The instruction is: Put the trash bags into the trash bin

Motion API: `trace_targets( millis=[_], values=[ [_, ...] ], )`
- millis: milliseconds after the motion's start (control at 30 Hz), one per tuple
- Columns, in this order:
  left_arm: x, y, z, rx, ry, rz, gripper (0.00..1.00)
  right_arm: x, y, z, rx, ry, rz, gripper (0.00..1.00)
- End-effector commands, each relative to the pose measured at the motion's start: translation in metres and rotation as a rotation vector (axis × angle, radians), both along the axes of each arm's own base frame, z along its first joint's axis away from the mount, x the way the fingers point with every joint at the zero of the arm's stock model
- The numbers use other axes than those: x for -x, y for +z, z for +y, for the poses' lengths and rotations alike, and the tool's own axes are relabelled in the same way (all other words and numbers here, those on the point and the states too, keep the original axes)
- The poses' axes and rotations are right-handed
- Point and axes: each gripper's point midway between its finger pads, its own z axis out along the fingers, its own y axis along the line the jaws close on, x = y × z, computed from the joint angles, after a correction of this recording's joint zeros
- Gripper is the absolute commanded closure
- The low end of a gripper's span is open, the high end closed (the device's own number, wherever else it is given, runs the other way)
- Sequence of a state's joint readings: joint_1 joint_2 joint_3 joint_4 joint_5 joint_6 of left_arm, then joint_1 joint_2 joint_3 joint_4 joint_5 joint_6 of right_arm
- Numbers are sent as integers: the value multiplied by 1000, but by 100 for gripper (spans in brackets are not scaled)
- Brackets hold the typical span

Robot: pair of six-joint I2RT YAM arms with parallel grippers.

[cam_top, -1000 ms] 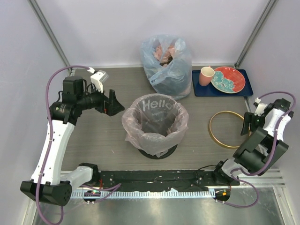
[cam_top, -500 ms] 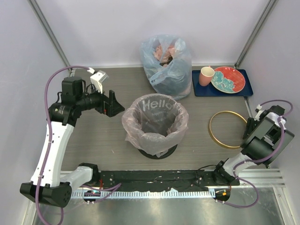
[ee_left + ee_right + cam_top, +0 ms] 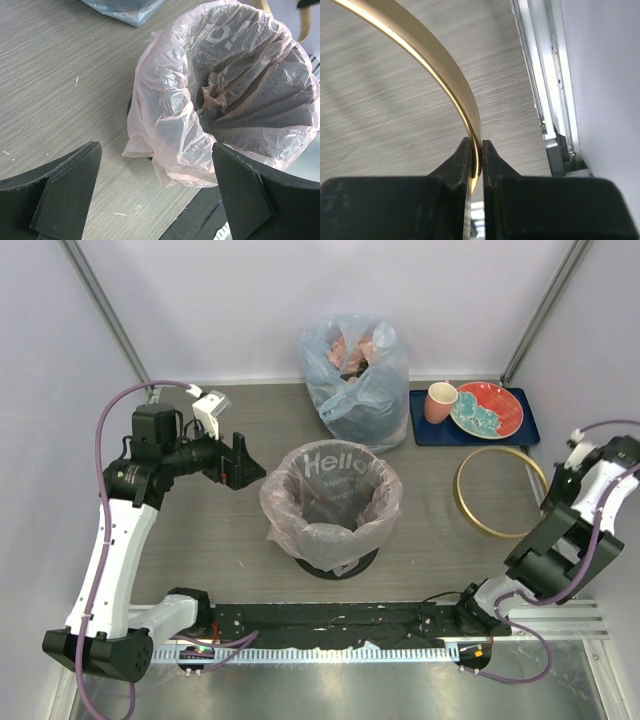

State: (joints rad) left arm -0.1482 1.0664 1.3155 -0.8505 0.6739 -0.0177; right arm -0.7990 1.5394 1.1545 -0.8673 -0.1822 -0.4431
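- The grey wood-grain desk (image 3: pixel 230 530) carries everything.
- The round black plastic trash bin (image 3: pixel 340 568) stands mid-desk. The crinkly pale-pink "Hello" trash bag (image 3: pixel 330 502) already lines it, with its edge folded out over the rim.
- The thin gold hoop rim (image 3: pixel 442 62) is well right of the bin, probably meant to clamp that fold.
- The right tool (image 3: pixel 476 145) pinches the hoop's edge, nearly closed. The left tool (image 3: pixel 155 150) gapes wide and empty beside the bin.

We see a thin, crinkly, translucent pale-pink plastic bag (image 3: pixel 330 495) with white "Hello" lettering, mouth open, lining and folded over a round black plastic bin (image 3: pixel 368 562), upright mid-table, its thin gold hoop rim (image 3: pixel 427 50) apart at three o'clock, pinched by the right gripper (image 3: pixel 476 150)
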Motion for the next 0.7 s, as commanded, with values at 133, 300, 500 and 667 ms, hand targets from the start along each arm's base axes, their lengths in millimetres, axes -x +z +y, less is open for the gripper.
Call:
trace_targets(
  millis=[133,300,500,667],
  values=[
    [-6,13,1,5,4,-59,3,-43,221,97,-6,365,-421,99],
    [-2,17,-2,35,4,-66,3,-56,272,216,47,772,-511,99],
    [8,9,-8,92,-9,-20,3,-61,280,291,21,959,-453,99],
    [13,2,-10,109,-19,3,4,-54,266,346,56,1129,-395,99]
  ],
)
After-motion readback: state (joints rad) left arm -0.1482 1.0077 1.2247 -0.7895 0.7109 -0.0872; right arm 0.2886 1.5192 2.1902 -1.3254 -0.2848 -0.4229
